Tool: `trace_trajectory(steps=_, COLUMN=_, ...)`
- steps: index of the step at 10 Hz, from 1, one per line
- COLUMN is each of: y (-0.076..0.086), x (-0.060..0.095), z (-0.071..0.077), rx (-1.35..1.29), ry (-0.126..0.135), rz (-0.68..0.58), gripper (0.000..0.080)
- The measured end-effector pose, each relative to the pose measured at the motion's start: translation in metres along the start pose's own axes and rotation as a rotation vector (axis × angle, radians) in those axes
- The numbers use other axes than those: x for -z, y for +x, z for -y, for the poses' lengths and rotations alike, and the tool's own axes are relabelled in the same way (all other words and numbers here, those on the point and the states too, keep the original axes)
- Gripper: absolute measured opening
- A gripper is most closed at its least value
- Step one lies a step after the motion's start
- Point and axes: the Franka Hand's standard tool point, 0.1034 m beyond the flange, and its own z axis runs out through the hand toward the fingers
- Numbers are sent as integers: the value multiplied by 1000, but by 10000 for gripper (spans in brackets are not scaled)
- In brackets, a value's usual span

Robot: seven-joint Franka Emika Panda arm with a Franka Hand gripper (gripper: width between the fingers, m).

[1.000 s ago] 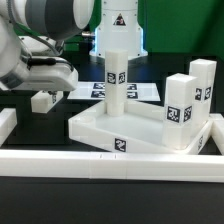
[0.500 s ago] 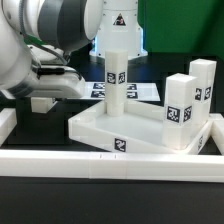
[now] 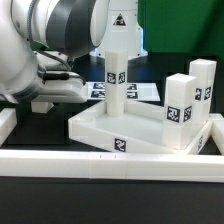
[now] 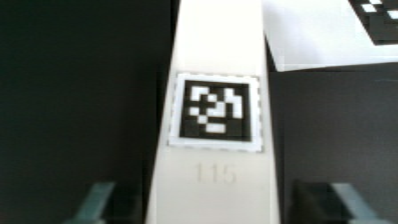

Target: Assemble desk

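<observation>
tool (image 4: pixel 205 198) astride loose leg (image 4: pixel 217 110) — unclosed

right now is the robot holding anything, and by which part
Cannot be told for sure: the jaws flank the tagged end of a short square white plastic desk leg, with a gap visible on each side, so no firm hold shows.

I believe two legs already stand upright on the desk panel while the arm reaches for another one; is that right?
Not quite: three legs stand upright on the desk panel, as the exterior view shows: one toward its left, two toward its right. The wrist view shows the fingers either side of another leg.
</observation>
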Motion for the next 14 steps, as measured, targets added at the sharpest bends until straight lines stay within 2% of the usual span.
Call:
trace_trajectory(steps=3, y=0, x=5, z=1, rx=2, ry=-1, rz=-8, gripper=288)
trace_trajectory(steps=5, y=-7, x=26, z=6, rx=17, ry=8, rz=-13, gripper=288)
trace_trajectory(steps=7, y=-32, x=78, z=25, rx=41, ry=37, rz=3, gripper=288)
trace_trajectory(steps=8, y=-36, x=95, z=29, rx=48, ry=38, rz=-3, gripper=288)
trace_trajectory(steps=10, y=-27, x=91, z=24, rx=44, ry=26, rz=-34, gripper=289)
trace_trajectory(steps=12, y=-23, x=97, z=24, rx=44, ry=24, rz=-72, gripper=289)
trace_trajectory(steps=13, y=-23, x=115, z=31, rx=41, ry=48, rz=-149, gripper=289)
trace_trajectory(steps=14, y=-37, x=142, z=42, rx=30, ry=80, rz=-210, gripper=291)
